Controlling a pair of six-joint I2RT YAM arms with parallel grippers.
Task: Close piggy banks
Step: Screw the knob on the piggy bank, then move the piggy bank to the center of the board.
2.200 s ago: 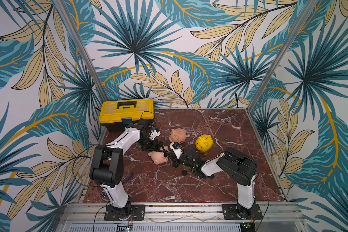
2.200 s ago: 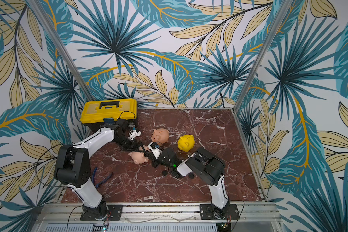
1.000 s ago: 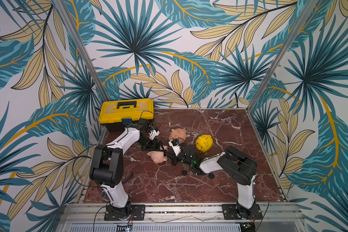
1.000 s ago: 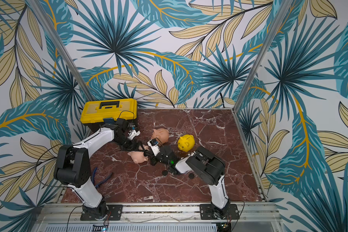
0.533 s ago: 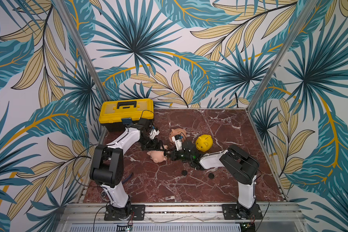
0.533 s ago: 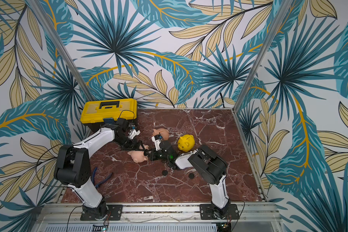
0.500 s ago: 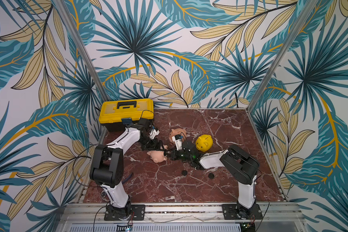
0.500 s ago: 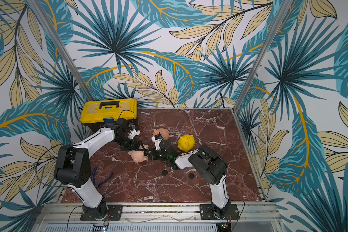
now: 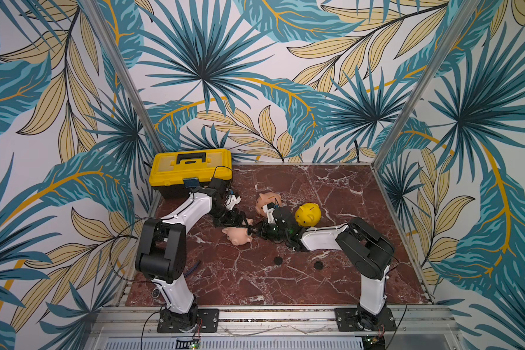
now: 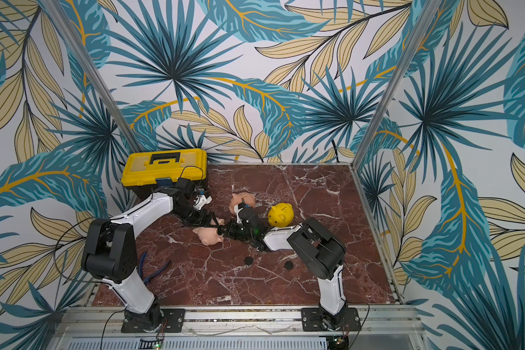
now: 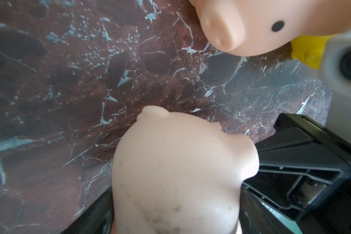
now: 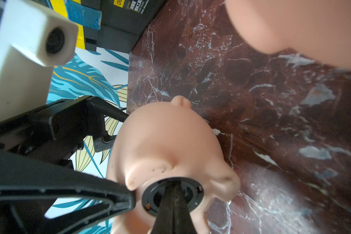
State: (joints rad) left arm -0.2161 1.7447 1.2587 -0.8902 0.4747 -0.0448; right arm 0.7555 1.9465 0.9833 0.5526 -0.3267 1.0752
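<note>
Both top views: high above the front edge, looking down and back over the whole table (image 9: 331,188). Wrist views: very close, low, facing each other; both share the pink pig (image 11: 176,172) between them.

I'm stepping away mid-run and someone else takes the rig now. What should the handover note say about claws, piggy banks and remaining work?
Left claw: shut on the tipped pink piggy bank, which it holds up off the table.
Right claw: shut on a black plug, pressed at that pig's belly hole; seating not confirmed.
Behind them stand the upright pink piggy bank and the yellow piggy bank, untouched; bellies hidden.
Two loose plugs lie nearer the arm bases.
Done: none confirmed closed.
To do: finish this plug, then likely plug the other two.
</note>
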